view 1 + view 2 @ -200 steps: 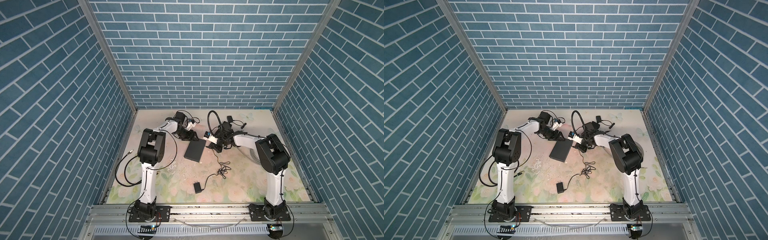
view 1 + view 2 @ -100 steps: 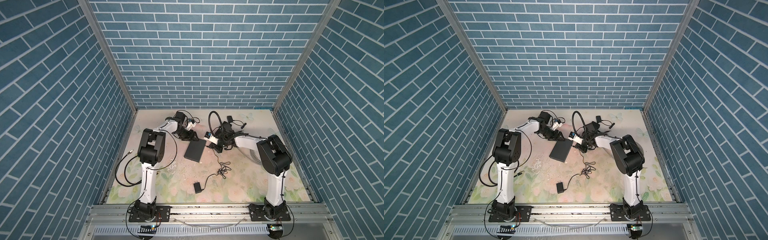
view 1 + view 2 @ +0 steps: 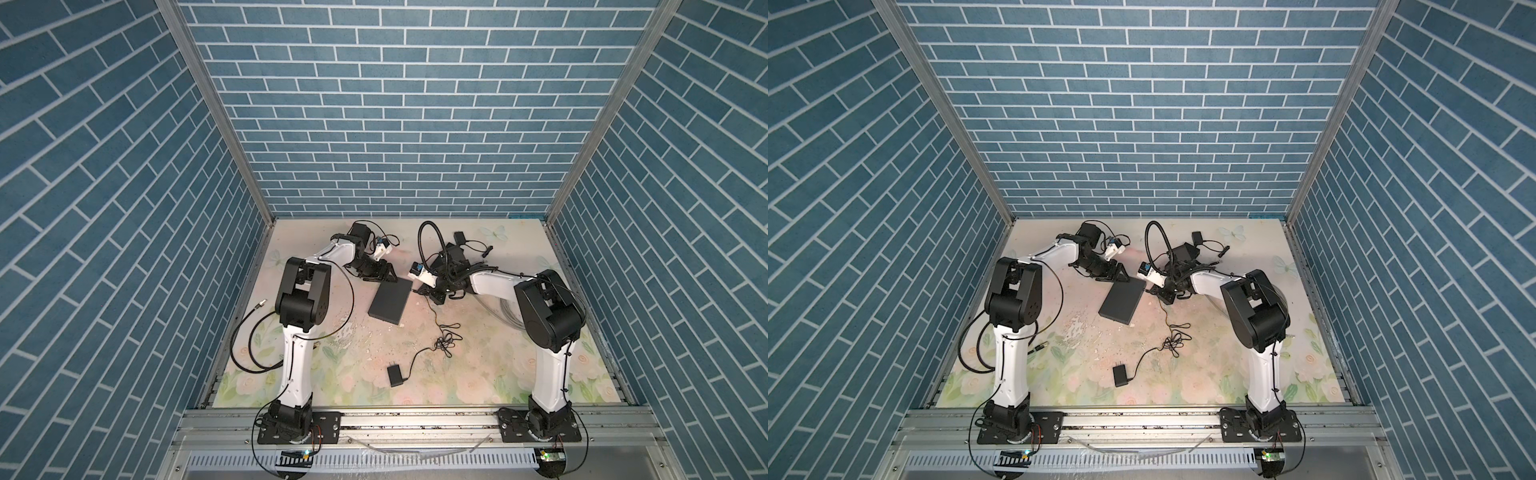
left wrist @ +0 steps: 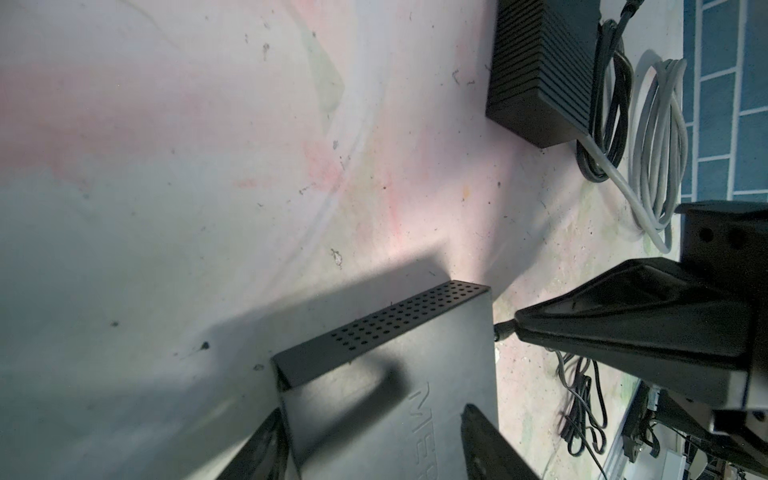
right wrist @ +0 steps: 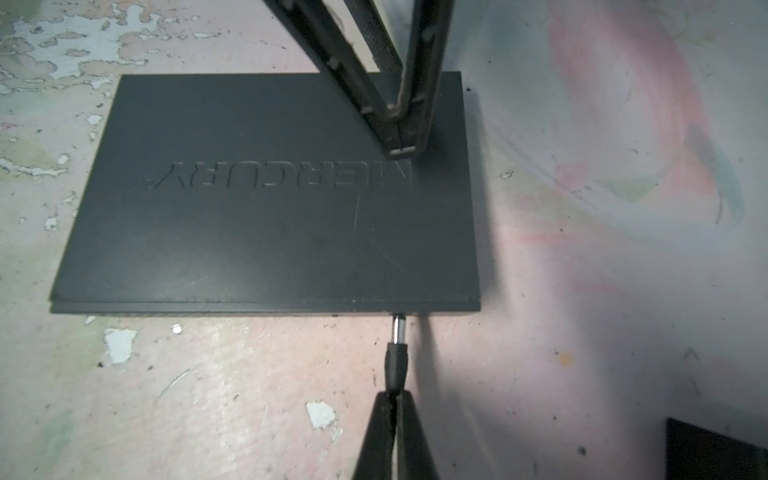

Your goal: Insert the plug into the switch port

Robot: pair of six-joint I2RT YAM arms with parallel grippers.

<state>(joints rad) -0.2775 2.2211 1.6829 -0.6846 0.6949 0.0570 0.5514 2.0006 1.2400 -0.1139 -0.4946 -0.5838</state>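
Observation:
The switch point(image 3: 390, 300) point(image 3: 1120, 302) is a flat black box marked MERCURY point(image 5: 266, 195), lying on the floral mat. My right gripper point(image 5: 395, 395) point(image 3: 432, 293) is shut on the plug point(image 5: 395, 365), a thin black barrel connector. The plug's metal tip point(image 5: 400, 328) touches the switch's long side face; the port itself is hidden under the top edge. The left gripper point(image 4: 374, 436) point(image 3: 384, 272) stands open across the switch's end point(image 4: 386, 395). One of its fingers point(image 4: 266, 440) is beside the far side. Its other finger rests on the top by the letter M.
The plug's thin cable point(image 3: 442, 340) runs in a tangle to a black wall adapter point(image 3: 395, 375) near the front. A ribbed black power brick point(image 4: 540, 70) and a grey cable coil point(image 4: 660, 137) lie behind the right arm. Black cable loops point(image 3: 249, 345) lie at left.
The right arm has shifted slightly at the switch's side with the plug in its grip. The left arm and the switch have stayed put.

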